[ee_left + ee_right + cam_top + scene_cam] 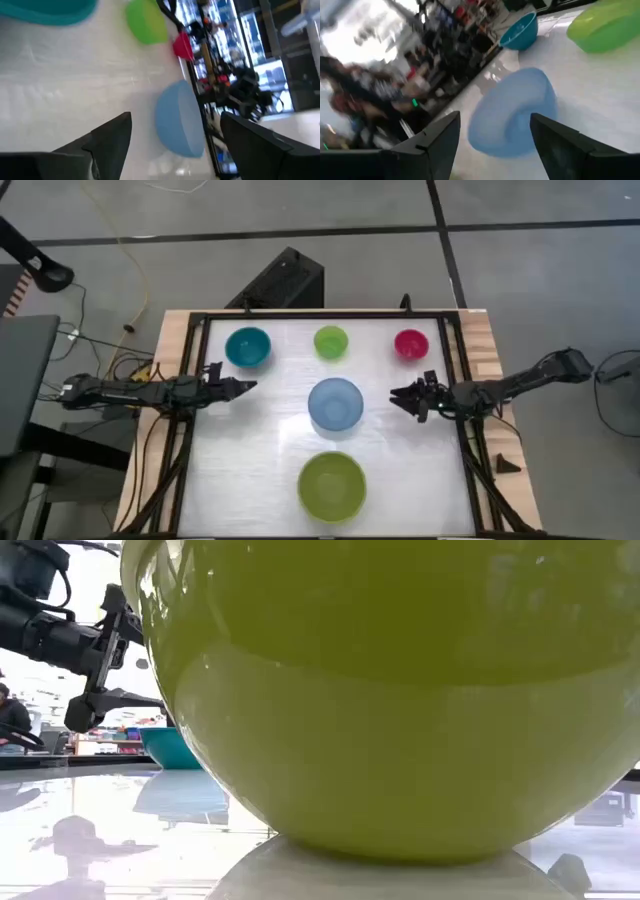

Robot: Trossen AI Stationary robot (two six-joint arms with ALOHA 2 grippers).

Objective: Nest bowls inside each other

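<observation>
Five bowls stand apart on the white table. The teal bowl (247, 346), the small lime-green bowl (330, 341) and the magenta bowl (411, 343) form a row at the far side. The light blue bowl (335, 403) is in the middle, and the large olive-green bowl (332, 486) rests on its base near the front edge. My left gripper (245, 387) is open to the left of the blue bowl (180, 120), pointing at it. My right gripper (398, 396) is open to the right of that bowl (515, 117). Neither touches anything.
A dark frame (200, 320) runs around the table top, with wooden boards at the left and right sides. The olive-green bowl (400, 690) fills most of the low view, with the left gripper (140, 650) and the teal bowl (172, 747) showing behind it.
</observation>
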